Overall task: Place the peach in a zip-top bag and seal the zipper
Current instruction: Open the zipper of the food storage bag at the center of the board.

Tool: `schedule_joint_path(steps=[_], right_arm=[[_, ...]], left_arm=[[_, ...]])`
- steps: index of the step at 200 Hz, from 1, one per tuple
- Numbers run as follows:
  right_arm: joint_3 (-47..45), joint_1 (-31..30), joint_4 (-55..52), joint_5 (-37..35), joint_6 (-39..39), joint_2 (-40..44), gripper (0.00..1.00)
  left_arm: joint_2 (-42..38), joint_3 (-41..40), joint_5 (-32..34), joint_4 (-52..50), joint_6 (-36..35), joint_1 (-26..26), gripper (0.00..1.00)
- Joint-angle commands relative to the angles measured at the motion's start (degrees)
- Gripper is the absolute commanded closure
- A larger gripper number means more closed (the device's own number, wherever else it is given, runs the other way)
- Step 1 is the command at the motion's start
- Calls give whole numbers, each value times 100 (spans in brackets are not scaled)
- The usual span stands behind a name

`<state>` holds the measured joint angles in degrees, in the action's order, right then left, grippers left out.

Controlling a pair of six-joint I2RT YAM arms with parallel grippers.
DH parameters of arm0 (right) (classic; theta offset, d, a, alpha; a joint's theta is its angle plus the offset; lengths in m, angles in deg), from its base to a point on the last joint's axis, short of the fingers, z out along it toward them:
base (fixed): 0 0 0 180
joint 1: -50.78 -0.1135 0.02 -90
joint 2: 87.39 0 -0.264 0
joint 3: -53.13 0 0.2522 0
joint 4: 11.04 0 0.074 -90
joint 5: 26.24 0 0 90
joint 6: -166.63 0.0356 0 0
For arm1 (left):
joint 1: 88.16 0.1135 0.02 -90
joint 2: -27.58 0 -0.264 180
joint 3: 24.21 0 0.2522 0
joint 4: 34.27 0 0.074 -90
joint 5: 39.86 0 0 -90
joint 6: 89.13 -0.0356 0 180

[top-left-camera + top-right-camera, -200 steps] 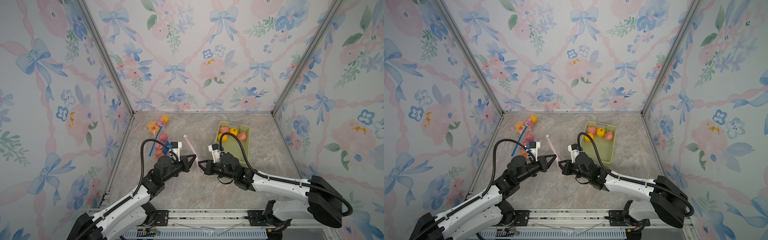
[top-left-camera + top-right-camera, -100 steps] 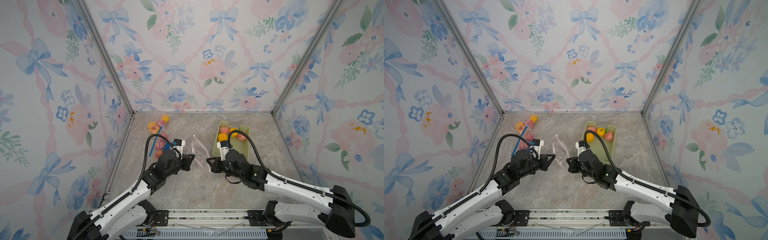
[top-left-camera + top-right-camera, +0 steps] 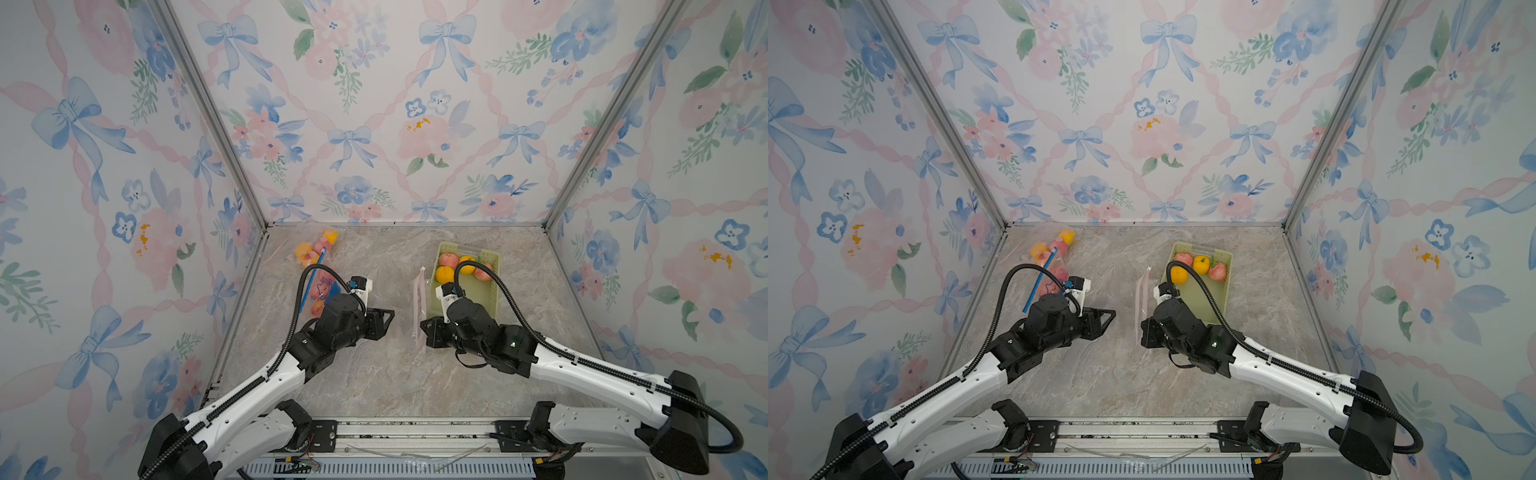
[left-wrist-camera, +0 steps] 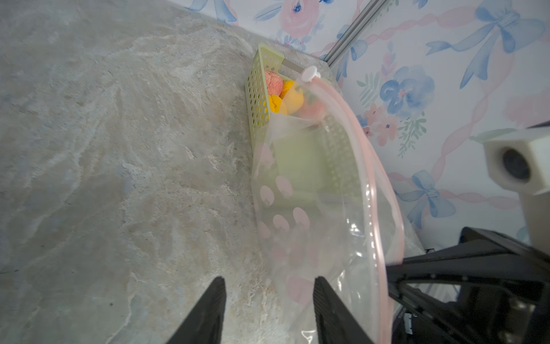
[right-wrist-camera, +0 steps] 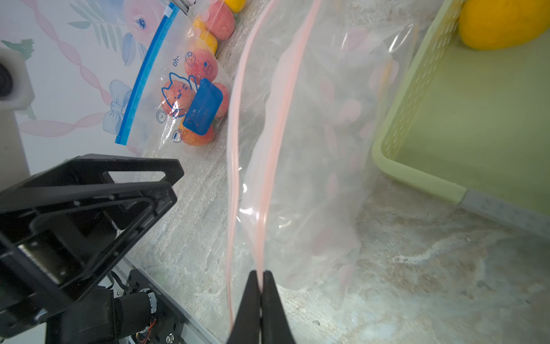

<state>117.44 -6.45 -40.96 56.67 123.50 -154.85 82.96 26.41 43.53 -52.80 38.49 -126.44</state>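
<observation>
A clear zip-top bag [image 3: 419, 307] with a pink zipper and pink spots hangs upright over the table in both top views. My right gripper [image 5: 262, 272] is shut on one pink zipper strip at the bag's near end; the other strip runs loose beside it, so the mouth gapes a little. My left gripper [image 4: 269, 280] is open and holds nothing, a short way left of the bag [image 4: 327, 208]. Two peaches [image 3: 448, 259] [image 3: 482, 272] lie with oranges [image 3: 444, 274] in the green basket [image 3: 490, 291] just behind the bag.
A blue-zippered bag [image 3: 320, 286] filled with fruit lies by the left wall, with another fruit bag [image 3: 316, 247] behind it in the back left corner. The basket [image 5: 416, 166] stands close to the right gripper's far side.
My left gripper has opened and let go of the bag. The right gripper has carried the bag right, toward the basket, and its spread mouth has narrowed.
</observation>
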Motion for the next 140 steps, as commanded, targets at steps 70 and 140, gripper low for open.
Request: schedule_joint_path(steps=[70,140], right_arm=[[305,-70,-212,207,-305,-52,100],[269,-78,-208,148,-309,47,100]], left_arm=[[550,904,350,206,-479,-635,16],[1515,1456,1081,-383,-752,-1002,27]])
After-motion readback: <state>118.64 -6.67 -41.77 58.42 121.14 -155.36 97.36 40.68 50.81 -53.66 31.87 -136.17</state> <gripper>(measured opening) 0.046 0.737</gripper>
